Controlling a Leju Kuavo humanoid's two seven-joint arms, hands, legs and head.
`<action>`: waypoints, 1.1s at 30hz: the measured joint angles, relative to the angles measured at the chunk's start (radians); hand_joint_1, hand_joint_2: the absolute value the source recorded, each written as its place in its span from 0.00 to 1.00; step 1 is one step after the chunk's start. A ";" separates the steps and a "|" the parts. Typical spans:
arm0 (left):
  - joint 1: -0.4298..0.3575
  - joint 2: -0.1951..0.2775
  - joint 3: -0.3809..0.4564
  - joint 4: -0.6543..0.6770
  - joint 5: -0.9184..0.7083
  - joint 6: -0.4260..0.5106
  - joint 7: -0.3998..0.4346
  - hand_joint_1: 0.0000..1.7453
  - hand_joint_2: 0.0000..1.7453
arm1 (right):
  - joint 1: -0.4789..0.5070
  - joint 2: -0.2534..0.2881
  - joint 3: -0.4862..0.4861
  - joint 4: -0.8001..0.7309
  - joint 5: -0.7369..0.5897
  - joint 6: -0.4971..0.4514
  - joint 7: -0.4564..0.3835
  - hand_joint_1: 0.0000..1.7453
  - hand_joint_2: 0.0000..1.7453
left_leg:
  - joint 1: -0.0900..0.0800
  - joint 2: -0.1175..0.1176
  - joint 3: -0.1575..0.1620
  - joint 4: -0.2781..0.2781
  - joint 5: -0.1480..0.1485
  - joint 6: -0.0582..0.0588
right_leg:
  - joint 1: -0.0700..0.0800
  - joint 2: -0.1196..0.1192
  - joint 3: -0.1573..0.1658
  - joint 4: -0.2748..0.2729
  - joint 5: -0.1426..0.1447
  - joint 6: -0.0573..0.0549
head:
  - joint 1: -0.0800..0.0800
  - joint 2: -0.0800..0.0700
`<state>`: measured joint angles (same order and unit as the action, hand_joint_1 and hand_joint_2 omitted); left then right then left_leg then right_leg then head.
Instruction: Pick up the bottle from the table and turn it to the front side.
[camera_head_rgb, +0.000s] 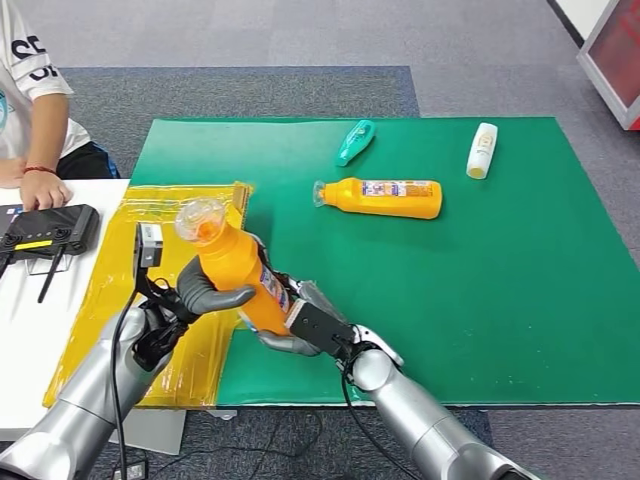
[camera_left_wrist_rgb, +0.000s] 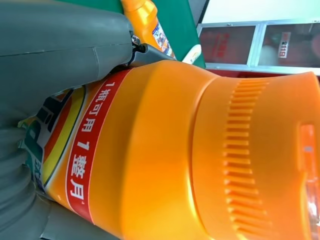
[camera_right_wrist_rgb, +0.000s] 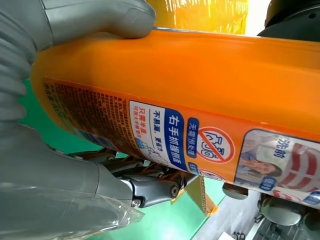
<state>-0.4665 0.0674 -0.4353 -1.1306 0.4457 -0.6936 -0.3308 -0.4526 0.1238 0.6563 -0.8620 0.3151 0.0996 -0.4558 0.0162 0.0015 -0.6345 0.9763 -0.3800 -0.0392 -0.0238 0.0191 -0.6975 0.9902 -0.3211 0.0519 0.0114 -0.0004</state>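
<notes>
I hold the orange plastic bottle with the clear cap (camera_head_rgb: 238, 270) in both of my robot hands, lifted off the green mat (camera_head_rgb: 483, 300) that covers the counter, near the mat's edge beside the yellow plastic sheet (camera_head_rgb: 113, 290). The bottle is tilted, cap up and leaning toward my left. My left robot hand (camera_head_rgb: 198, 293) wraps the upper body just below the ribbed neck, thumb across the side facing me. My right robot hand (camera_head_rgb: 298, 325) grips the lower end from underneath; in the right wrist view its thumb (camera_right_wrist_rgb: 94, 20) presses the plain orange side while the printed label faces the camera.

A second orange bottle (camera_head_rgb: 381, 197) lies on its side farther out on the mat, with a teal bottle (camera_head_rgb: 355, 141) and a small white bottle (camera_head_rgb: 481, 150) beyond it, all apart. A person's hand (camera_head_rgb: 44, 187) rests by a black controller (camera_head_rgb: 47, 231) on the white counter (camera_head_rgb: 45, 330).
</notes>
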 joint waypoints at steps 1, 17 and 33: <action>0.001 0.000 0.000 0.000 -0.001 0.000 -0.002 1.00 1.00 | 0.000 0.000 0.000 0.001 0.001 0.000 0.000 0.77 1.00 | 0.000 0.000 0.000 0.000 0.000 0.000 | 0.000 0.000 0.000 0.000 0.000 0.000 | 0.000 0.000; 0.014 0.000 0.002 -0.005 -0.019 -0.004 -0.011 1.00 1.00 | -0.007 0.002 0.009 0.007 0.010 -0.005 0.010 0.00 1.00 | 0.000 0.000 0.000 0.000 0.000 0.000 | 0.000 0.000 0.000 0.000 0.000 0.000 | 0.000 0.000; 0.064 0.018 0.016 -0.062 -0.120 0.053 -0.045 1.00 1.00 | 0.033 -0.008 -0.081 -0.030 -0.157 -0.009 -0.028 0.00 1.00 | 0.000 0.000 0.000 0.000 0.000 0.000 | 0.000 0.000 0.000 0.000 0.000 0.000 | 0.000 0.000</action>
<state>-0.4025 0.0852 -0.4193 -1.1921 0.3257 -0.6401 -0.3755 -0.4197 0.1163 0.5749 -0.8924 0.1583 0.0906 -0.4833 0.0162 0.0015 -0.6345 0.9763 -0.3800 -0.0392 -0.0238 0.0192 -0.6978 0.9902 -0.3211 0.0520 0.0112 -0.0004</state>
